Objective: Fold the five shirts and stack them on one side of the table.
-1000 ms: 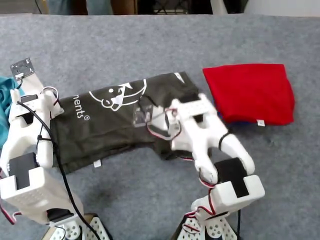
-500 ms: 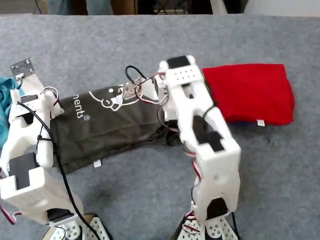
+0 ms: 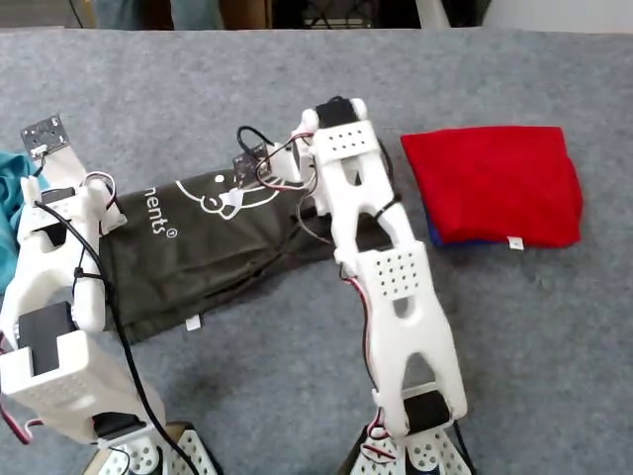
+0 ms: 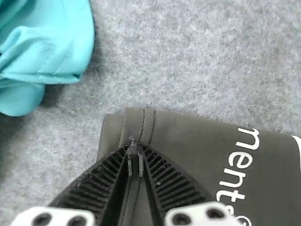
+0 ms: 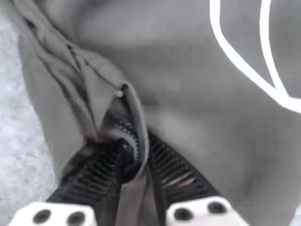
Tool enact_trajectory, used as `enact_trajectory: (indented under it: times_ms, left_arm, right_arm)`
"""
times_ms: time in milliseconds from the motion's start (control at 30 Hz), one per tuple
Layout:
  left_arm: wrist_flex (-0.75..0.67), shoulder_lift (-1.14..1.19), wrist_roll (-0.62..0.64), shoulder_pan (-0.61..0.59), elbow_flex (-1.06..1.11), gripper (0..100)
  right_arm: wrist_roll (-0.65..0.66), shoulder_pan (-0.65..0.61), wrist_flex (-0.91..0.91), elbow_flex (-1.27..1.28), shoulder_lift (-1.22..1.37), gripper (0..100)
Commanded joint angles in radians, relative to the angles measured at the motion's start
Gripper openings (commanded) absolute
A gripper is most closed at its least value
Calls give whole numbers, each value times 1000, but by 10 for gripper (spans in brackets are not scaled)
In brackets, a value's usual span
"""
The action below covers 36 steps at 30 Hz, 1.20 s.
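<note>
A dark olive shirt (image 3: 198,247) with white print lies across the grey table's middle. My left gripper (image 4: 135,160) is shut on the seam at its left edge (image 3: 104,220). My right gripper (image 5: 134,162) is shut on a bunched fold of the same shirt (image 5: 188,70). The right arm (image 3: 356,188) stretches over the shirt's right end and hides it. A folded red shirt (image 3: 490,183) lies at the right on a blue one (image 3: 433,236). A crumpled teal shirt (image 4: 37,42) sits at the table's left edge (image 3: 10,188).
Grey carpet-like cloth (image 3: 247,376) covers the table, bare at the front between the arm bases and along the far side (image 3: 198,89). A small metal bracket (image 3: 45,134) at the far left is fixed to my left arm.
My right arm has swung away from the front and to the left, dragging the dark shirt's right end over itself. The left arm has stayed put.
</note>
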Motion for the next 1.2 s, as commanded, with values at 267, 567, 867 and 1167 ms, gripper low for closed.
enact_trajectory:
  times_ms: [267, 567, 867, 1167]
  left_arm:
    - [-11, -54, 2, -1, -4, 30]
    - [-11, -54, 2, -1, -4, 30]
    - [-11, -54, 2, -1, -2, 30]
    - [-11, -54, 2, -1, -2, 30]
  right_arm:
    - [-207, 18, 6, -180, -120, 353]
    - [-439, 129, 11, -93, -372, 113]
    - [-400, 109, -100, 723, -708, 15]
    - [-400, 92, -477, 814, -550, 15]
